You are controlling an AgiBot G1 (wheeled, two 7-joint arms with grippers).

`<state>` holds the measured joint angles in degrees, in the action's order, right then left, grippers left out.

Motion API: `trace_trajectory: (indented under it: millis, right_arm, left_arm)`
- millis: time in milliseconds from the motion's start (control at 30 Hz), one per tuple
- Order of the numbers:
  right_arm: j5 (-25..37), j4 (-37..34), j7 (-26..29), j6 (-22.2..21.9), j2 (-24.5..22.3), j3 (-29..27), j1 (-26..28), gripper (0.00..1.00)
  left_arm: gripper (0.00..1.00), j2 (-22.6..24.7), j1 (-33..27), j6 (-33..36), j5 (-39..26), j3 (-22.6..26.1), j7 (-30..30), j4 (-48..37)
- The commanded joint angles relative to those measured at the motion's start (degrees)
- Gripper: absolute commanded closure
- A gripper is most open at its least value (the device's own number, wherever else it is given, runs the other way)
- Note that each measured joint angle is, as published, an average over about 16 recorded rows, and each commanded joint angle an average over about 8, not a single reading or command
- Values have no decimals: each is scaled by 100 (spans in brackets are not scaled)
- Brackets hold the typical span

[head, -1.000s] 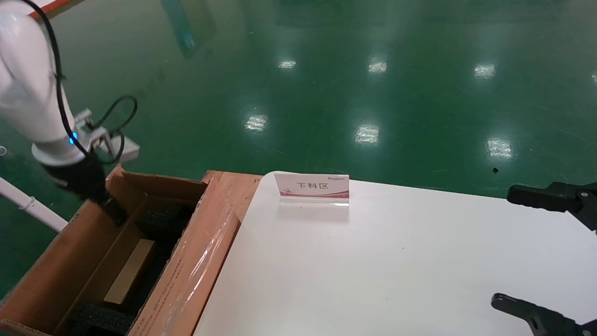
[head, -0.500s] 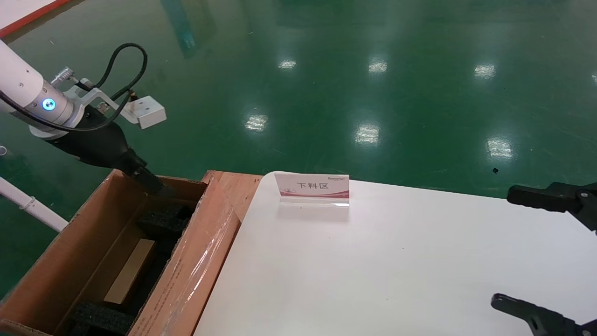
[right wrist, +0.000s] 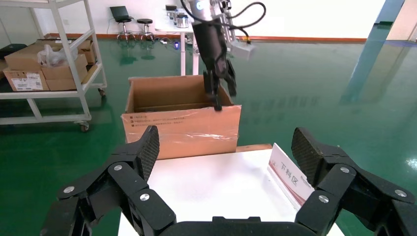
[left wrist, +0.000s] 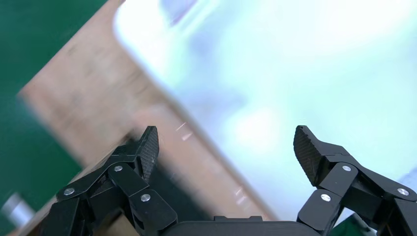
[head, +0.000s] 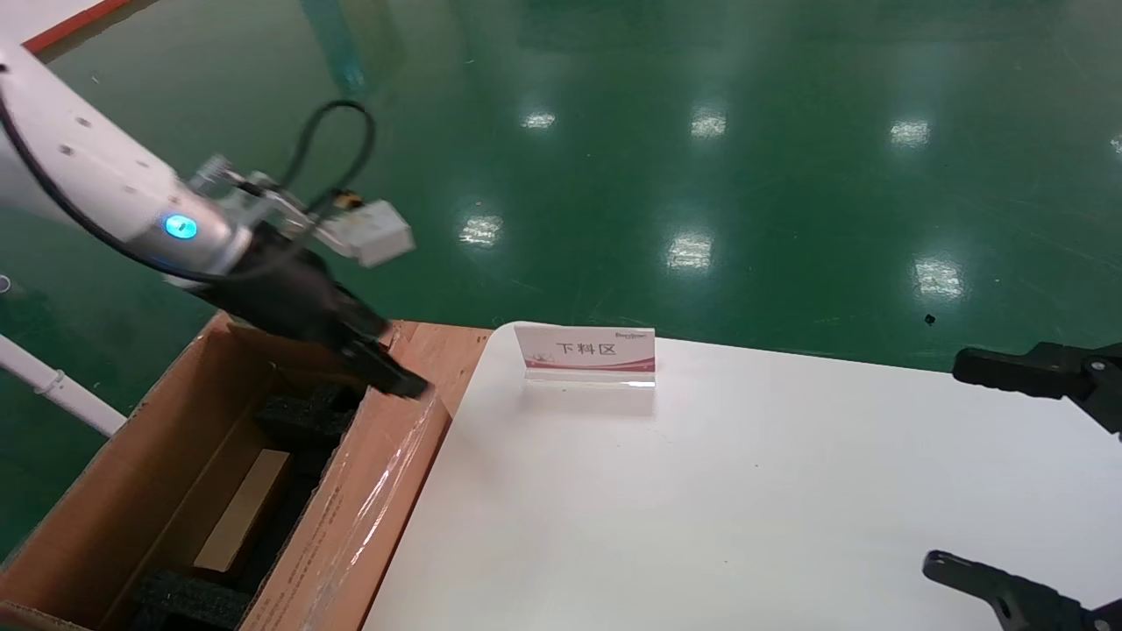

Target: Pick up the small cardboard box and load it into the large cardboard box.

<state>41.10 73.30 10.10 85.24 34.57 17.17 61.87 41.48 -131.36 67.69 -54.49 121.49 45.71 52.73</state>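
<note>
The small cardboard box [head: 244,510] lies flat inside the large cardboard box [head: 131,473], between pieces of black foam. My left gripper [head: 394,379] is open and empty; it hangs over the carton's far right corner, above the taped flap [head: 372,491]. In the left wrist view the left gripper [left wrist: 226,147] has its jaws wide apart over the flap [left wrist: 196,162] and the table's edge. The right wrist view shows the carton [right wrist: 182,123] with the left gripper [right wrist: 219,93] above its rim. My right gripper [head: 945,463] is open and empty over the table's right side, and its own wrist view [right wrist: 226,147] shows the same.
The white table [head: 701,491] stands right of the carton. A small red-and-white sign [head: 589,350] stands at its far edge and also shows in the right wrist view [right wrist: 290,177]. Green floor lies beyond. A shelf cart with boxes [right wrist: 44,69] stands far off.
My left gripper has swung right, from the carton's left wall to above its far right corner. The small box stays inside. The right arm has not moved.
</note>
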Motion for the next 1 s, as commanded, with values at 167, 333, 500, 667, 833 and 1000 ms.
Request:
trace_trajectory:
  millis: [167,333,500,667,833,1000]
  right_arm:
    - [-1,-1,-1,0,0,2,1,0]
    - [-2,-1,-2,0,-1,3,1,0]
    - [-3,-1,-2,-1,-1,5,2,0]
    - [-4,-1,-3,-2,-2,6,2,0]
    - [-4,-1,-4,-2,-2,7,2,0]
    - [-1,-1,-1,-1,-1,2,0,0]
  left_arm:
    - [0,-75,816,210,148,-1232,-409,244]
    - [0,-139,1498,387,271,-2264,-751,448]
    - [0,-201,2175,561,393,-3286,-1089,650]
    - [0,-264,2854,736,516,-4312,-1430,853]
    - [0,-327,3537,912,640,-5345,-1772,1057]
    - [0,-390,4214,1087,763,-6368,-2111,1259]
